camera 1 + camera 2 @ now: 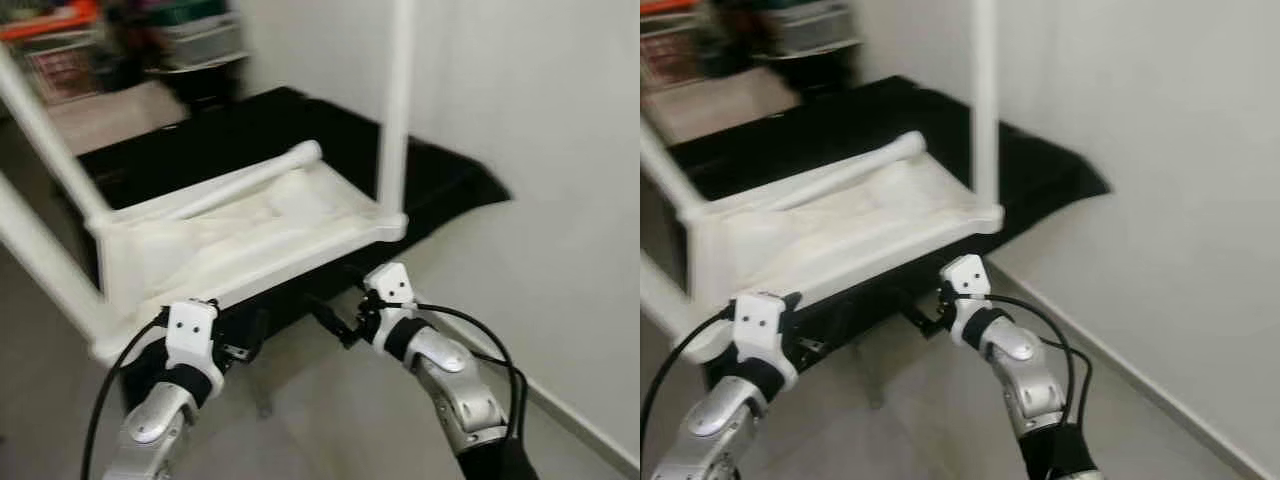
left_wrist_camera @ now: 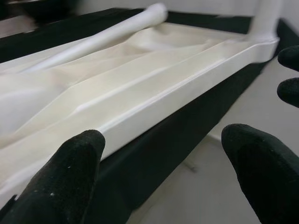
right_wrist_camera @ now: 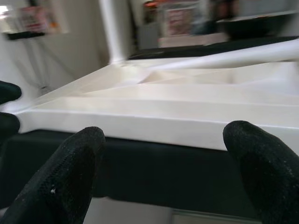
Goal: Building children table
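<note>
A white children's table (image 1: pixel 250 240) lies upside down on a low black platform (image 1: pixel 440 170). One leg (image 1: pixel 395 100) stands upright at its near right corner, and two more (image 1: pixel 40 130) rise on the left. A loose white leg (image 1: pixel 250 180) lies slantwise across the underside. My left gripper (image 1: pixel 243 342) is open just below the table's front edge (image 2: pixel 154 112), left of the middle. My right gripper (image 1: pixel 335 320) is open under the same edge (image 3: pixel 140 123) near the right corner. Neither holds anything. The two grippers point towards the table side by side, with a gap between them.
A white wall (image 1: pixel 560 150) runs close along the right, with a skirting line at the floor. Grey floor (image 1: pixel 330 420) lies in front of the platform. Blurred shelves with boxes (image 1: pixel 60 50) stand at the back left.
</note>
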Available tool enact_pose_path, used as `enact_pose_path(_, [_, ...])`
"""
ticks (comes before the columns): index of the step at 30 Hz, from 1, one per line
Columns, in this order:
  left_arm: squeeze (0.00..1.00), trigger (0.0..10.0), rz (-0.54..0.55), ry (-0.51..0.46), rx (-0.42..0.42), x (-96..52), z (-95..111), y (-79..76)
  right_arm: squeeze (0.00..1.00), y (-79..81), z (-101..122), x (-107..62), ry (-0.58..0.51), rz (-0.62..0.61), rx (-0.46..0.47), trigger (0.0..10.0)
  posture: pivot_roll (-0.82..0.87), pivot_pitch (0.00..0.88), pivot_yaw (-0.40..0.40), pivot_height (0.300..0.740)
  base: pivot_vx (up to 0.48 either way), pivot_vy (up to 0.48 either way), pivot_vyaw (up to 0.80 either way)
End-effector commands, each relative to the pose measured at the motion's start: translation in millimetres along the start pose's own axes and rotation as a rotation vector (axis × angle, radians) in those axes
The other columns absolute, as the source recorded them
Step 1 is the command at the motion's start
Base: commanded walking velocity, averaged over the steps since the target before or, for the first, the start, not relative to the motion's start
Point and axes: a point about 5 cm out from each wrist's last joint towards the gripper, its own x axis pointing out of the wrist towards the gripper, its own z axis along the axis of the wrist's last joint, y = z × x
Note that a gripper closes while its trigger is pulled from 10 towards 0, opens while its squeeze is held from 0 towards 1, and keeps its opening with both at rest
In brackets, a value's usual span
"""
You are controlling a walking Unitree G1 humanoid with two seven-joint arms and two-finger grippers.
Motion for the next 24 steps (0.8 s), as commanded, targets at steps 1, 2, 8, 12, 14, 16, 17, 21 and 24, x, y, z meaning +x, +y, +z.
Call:
enact_pose_path(1, [0.0, 10.0, 0.001, -0.001, 0.014, -0.1, 1.6, 1.3, 0.0, 1.1, 0.3, -0.2, -0.016, 0.004, 0.028, 10.0, -0.15, 0.062, 0.099, 0.74, 0.0, 0.0, 0.0])
enact_pose_path(2, [0.0, 10.0, 0.001, 0.001, 0.01, 0.0, 1.5, 1.5, 0.0, 1.3, 0.5, -0.3, -0.016, 0.005, 0.03, 10.0, -0.14, 0.062, 0.102, 0.74, 0.0, -0.42, 0.0])
enact_pose_path(8, [0.0, 10.0, 0.002, 0.008, -0.001, 0.7, 1.0, 2.1, 0.0, 2.1, 0.3, 0.0, -0.012, 0.01, 0.035, 10.0, -0.14, 0.061, 0.101, 0.74, 0.0, -0.46, 0.0])
enact_pose_path(12, [0.0, 10.0, 0.021, -0.001, -0.02, 0.5, 1.3, 3.4, 0.0, 4.2, 0.0, 0.5, -0.001, 0.032, 0.02, 10.0, -0.14, 0.059, 0.098, 0.74, 0.0, -0.36, 0.0])
enact_pose_path(14, [0.0, 10.0, 0.029, -0.008, -0.028, 0.3, 1.8, 3.8, 0.0, 4.3, -0.2, 0.1, 0.004, 0.037, 0.011, 10.0, -0.14, 0.061, 0.097, 0.74, 0.0, 0.0, 0.0])
enact_pose_path(16, [0.0, 10.0, 0.032, -0.012, -0.032, 0.1, 2.2, 4.2, 0.0, 4.7, 0.0, -0.4, 0.005, 0.043, -0.008, 10.0, -0.14, 0.061, 0.097, 0.74, 0.0, 0.0, 0.8])
enact_pose_path(17, [0.0, 10.0, 0.032, -0.013, -0.033, 0.0, 2.4, 4.3, 0.0, 6.1, 0.2, -0.6, 0.005, 0.057, -0.024, 10.0, -0.14, 0.061, 0.097, 0.74, 0.0, 0.0, 0.8])
enact_pose_path(21, [0.0, 10.0, 0.027, -0.013, -0.031, -0.2, 2.4, 4.3, 0.0, 8.7, 0.2, -0.6, 0.007, 0.082, -0.04, 10.0, -0.14, 0.06, 0.1, 0.74, 0.0, 0.0, 0.8])
enact_pose_path(24, [0.0, 10.0, 0.028, -0.013, -0.029, -0.2, 2.7, 4.5, 0.0, 9.7, 0.3, -0.5, 0.008, 0.092, -0.042, 10.0, -0.13, 0.059, 0.098, 0.74, 0.0, 0.0, 0.8])
